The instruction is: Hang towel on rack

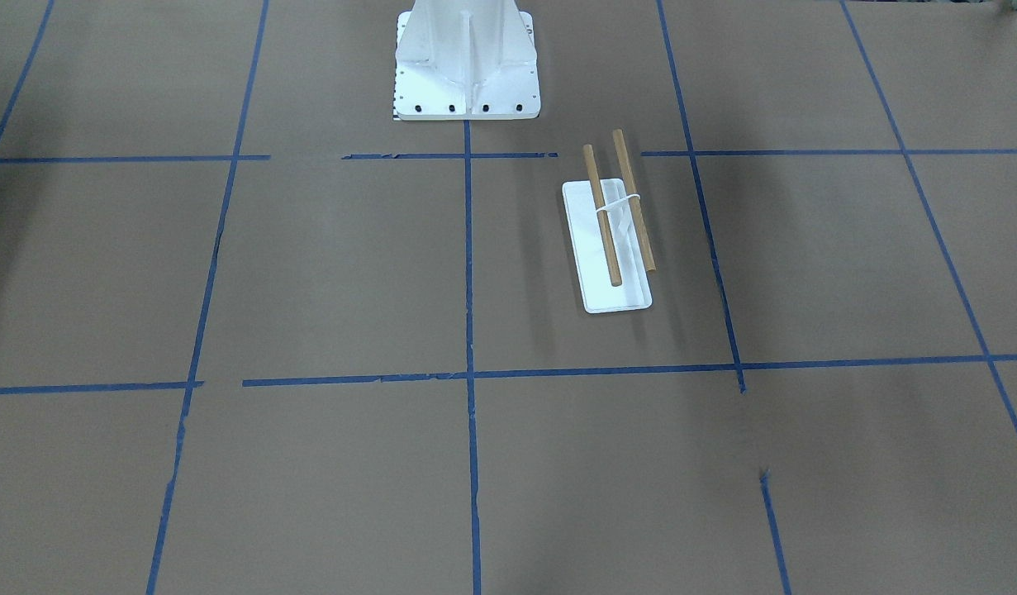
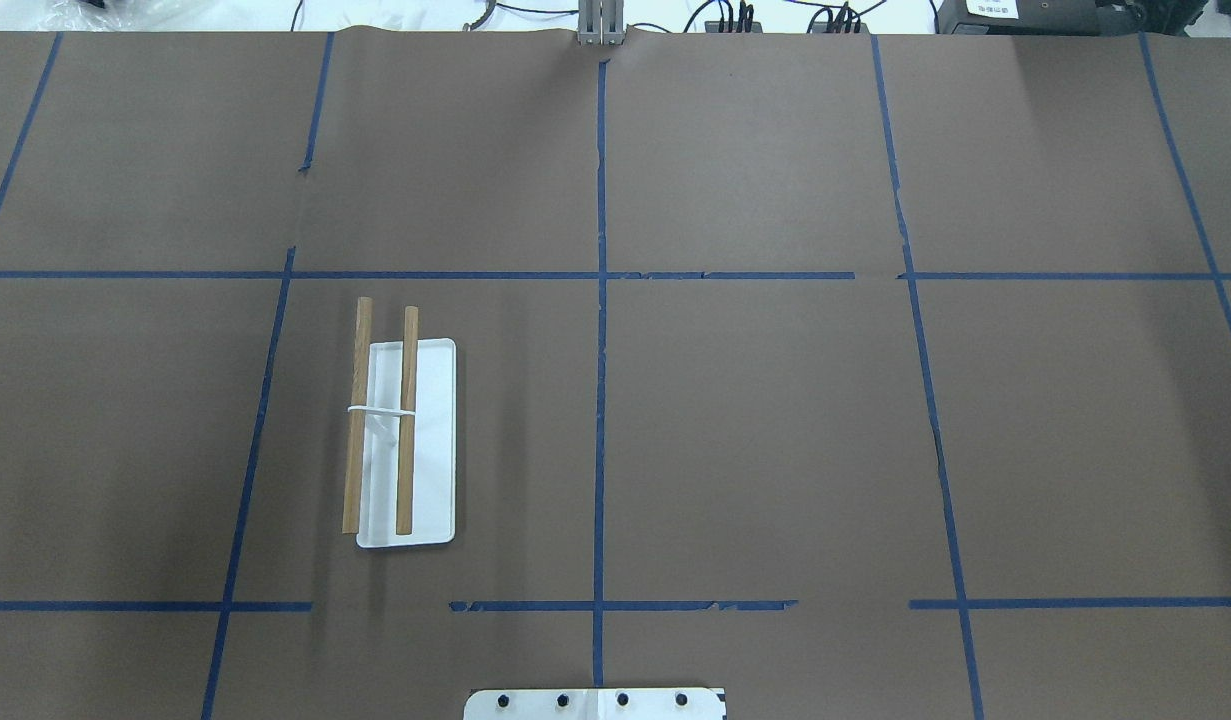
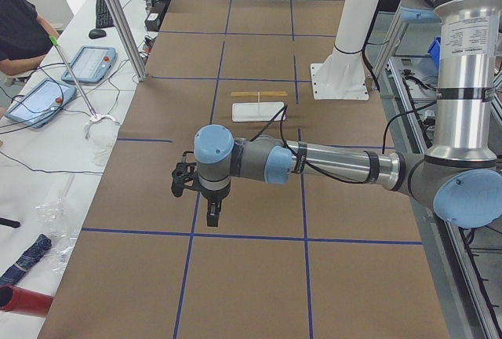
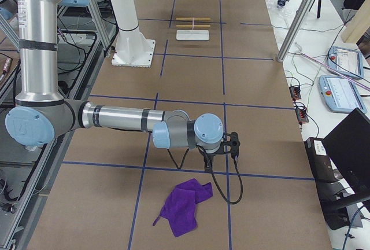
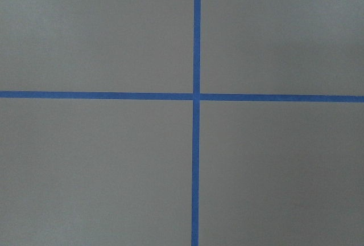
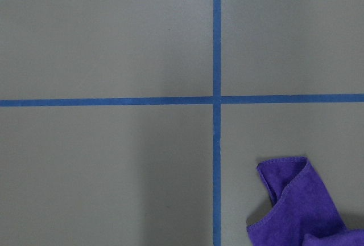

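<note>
While the towel (image 4: 184, 206) lay crumpled near the bench's right end, the rack (image 2: 395, 430) stood bare nearer its robot-side edge, so I judged 0 steps done; whether the left gripper (image 3: 213, 215) or right gripper (image 4: 207, 164) was wide, I couldn't tell.

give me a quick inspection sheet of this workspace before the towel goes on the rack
surface: brown paper with a blue tape grid, lying flat
job's things: rack standing on its white base, dowels bare; purple towel crumpled on the paper, far from the rack, near the right arm
clutter: clear plastic on the side bench
grippers: left end effector and right end effector above the paper; cannot tell if open or shut
cables: black cable loops from the right wrist, close to the towel
surroundings: white pedestal, teach pendants, a person at the bench
</note>
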Robot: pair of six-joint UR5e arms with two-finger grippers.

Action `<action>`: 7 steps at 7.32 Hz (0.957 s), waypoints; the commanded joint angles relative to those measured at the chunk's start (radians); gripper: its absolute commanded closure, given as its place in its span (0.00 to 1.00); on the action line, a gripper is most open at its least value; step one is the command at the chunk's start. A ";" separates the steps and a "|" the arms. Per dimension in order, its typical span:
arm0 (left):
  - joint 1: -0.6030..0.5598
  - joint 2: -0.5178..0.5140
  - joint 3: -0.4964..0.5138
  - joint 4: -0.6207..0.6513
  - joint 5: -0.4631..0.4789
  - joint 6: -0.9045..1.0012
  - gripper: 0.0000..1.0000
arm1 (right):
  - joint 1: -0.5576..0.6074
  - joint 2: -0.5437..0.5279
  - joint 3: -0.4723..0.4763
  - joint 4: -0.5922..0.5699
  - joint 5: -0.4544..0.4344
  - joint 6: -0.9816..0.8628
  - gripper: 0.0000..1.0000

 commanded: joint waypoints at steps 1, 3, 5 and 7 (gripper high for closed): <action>-0.001 0.000 -0.018 0.000 0.000 0.000 0.00 | -0.029 -0.014 -0.045 0.019 -0.010 -0.023 0.00; -0.001 0.002 -0.025 0.000 -0.002 0.000 0.00 | -0.066 -0.029 -0.062 0.038 -0.195 -0.190 0.00; -0.001 0.000 -0.025 0.000 -0.006 0.000 0.00 | -0.072 -0.051 -0.123 0.093 -0.200 -0.242 0.00; -0.001 0.000 -0.023 0.000 -0.006 0.000 0.00 | -0.075 -0.106 -0.255 0.429 -0.196 -0.180 0.00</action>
